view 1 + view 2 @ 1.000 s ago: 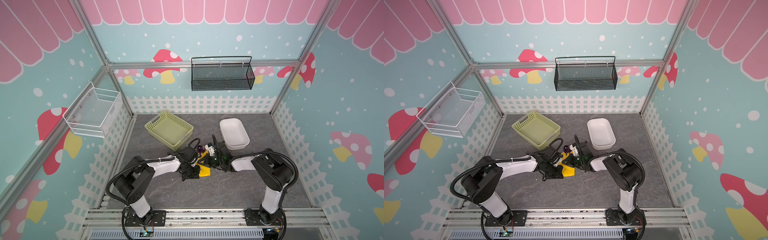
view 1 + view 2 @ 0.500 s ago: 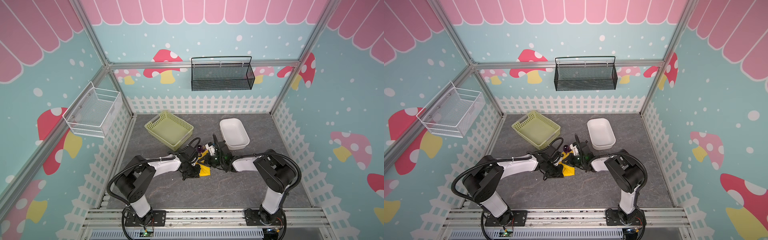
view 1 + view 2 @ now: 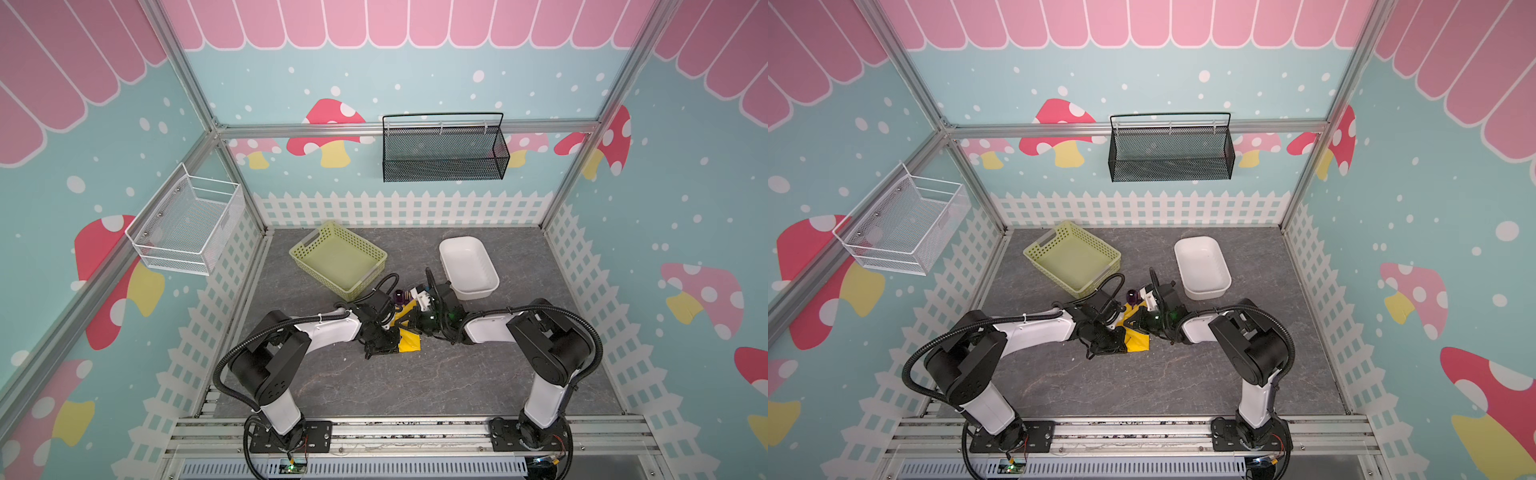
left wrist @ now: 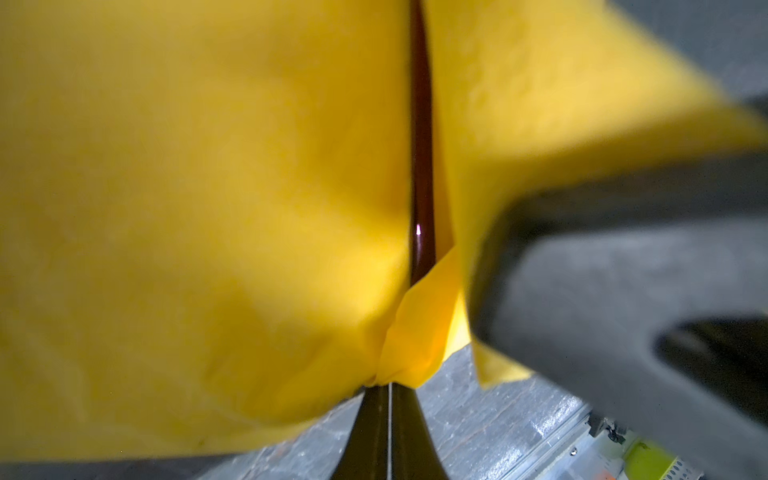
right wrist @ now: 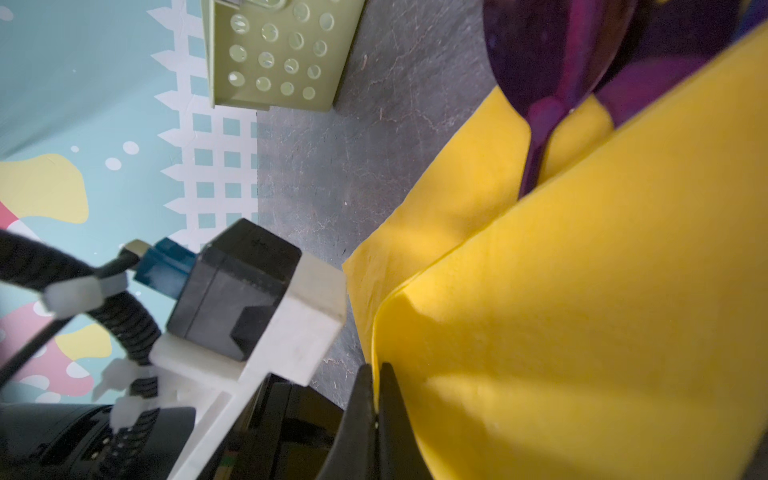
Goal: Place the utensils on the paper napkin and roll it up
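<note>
- Little has shifted: left gripper point(image 4: 390, 386) stays pinched shut on the thin bright yellow paper napkin point(image 3: 409, 341), at 9 o'clock.
- Napkin lies folded, 5 o'clock from the pale green perforated basket point(image 3: 320, 276); a dark translucent purple plastic spoon point(image 5: 540, 54) pokes out at 12 o'clock.
- Right gripper point(image 5: 377, 370), at 3 o'clock, is closed on a fold.
- Opposed tugging could tear the paper.

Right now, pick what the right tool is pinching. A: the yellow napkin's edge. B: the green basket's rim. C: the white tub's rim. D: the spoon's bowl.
A: the right wrist view shows the right tool shut on the folded edge of the yellow napkin.
</note>
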Robot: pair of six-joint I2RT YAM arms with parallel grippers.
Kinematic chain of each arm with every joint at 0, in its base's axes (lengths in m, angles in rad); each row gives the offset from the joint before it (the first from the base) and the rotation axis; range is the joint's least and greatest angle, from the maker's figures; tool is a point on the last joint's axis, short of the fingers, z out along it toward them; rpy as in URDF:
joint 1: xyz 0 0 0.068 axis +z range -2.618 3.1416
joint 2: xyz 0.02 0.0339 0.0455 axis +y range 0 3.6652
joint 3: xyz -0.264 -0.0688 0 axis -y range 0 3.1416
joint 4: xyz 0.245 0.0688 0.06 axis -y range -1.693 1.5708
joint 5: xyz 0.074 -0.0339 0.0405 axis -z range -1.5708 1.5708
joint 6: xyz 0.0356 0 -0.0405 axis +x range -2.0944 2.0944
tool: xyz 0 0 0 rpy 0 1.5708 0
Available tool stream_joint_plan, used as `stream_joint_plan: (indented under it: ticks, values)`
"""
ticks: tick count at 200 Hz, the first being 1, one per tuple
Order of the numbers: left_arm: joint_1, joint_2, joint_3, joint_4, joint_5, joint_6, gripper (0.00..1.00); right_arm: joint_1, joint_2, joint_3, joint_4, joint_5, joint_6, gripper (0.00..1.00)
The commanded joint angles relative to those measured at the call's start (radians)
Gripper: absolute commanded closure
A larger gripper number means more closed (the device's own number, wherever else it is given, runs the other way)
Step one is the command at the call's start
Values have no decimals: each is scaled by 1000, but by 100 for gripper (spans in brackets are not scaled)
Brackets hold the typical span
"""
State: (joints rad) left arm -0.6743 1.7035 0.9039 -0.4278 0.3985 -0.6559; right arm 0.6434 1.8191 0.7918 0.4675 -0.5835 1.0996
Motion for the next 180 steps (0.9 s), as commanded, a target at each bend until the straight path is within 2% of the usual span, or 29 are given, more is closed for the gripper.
stream_joint_plan:
  ticks: [1,180]
  values:
    - [7,-36,7,32,21,-18,90,5,-26,-12,-8,7,-6,97]
    - [17,30,7,39,-15,-44,92,16,19,4,19,-22,11,97]
